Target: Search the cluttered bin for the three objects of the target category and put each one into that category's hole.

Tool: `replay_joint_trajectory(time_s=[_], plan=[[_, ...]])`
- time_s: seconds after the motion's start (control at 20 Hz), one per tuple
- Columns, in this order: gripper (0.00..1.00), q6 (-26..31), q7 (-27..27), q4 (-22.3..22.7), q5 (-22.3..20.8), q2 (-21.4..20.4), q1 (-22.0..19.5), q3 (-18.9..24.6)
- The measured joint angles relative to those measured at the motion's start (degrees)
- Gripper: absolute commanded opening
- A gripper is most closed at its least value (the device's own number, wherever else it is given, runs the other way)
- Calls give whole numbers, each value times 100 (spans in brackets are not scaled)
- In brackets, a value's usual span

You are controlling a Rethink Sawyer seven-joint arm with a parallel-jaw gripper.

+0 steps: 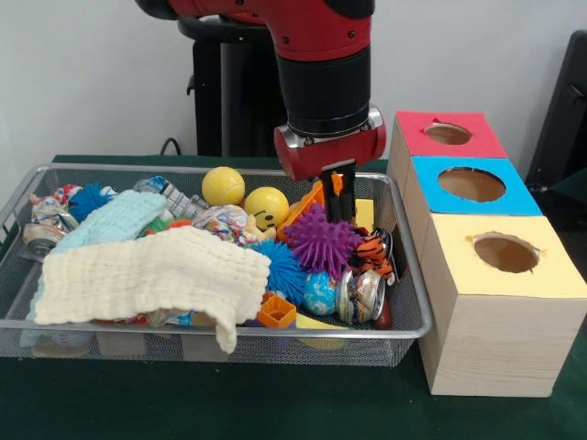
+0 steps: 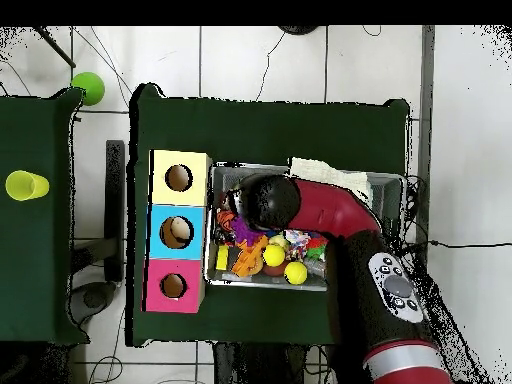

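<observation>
My gripper (image 1: 338,213) hangs low over the right half of the wire bin (image 1: 408,275). It is just behind a purple spiky ball (image 1: 321,240) and beside an orange toy (image 1: 307,203). A small tiger toy (image 1: 373,249) and a crushed can (image 1: 359,295) lie right in front of it. Two yellow balls (image 1: 223,185) (image 1: 267,207) sit to its left. Beside the bin stand three boxes with holes: red (image 1: 448,134), blue (image 1: 471,183) and yellow (image 1: 505,252). In the overhead view the arm (image 2: 300,205) hides the gripper; the yellow balls (image 2: 274,255) (image 2: 296,272) show.
A cream cloth (image 1: 151,275) drapes over the bin's front rim and a pale blue cloth (image 1: 110,220) lies behind it. A blue spiky ball (image 1: 282,269) and an orange block (image 1: 276,312) are in the bin. A green ball is at the edge of a side table and a yellow cup (image 2: 26,185) stands on it.
</observation>
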Motion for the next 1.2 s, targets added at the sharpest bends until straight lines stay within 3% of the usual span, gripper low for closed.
replay_joint_trajectory(time_s=[0.4,0.8,1.2], plan=[[0,0,0,441,174,-486,405,-118],[0,0,0,656,278,-845,457,-236],[0,-88,0,958,719,-948,410,-240]])
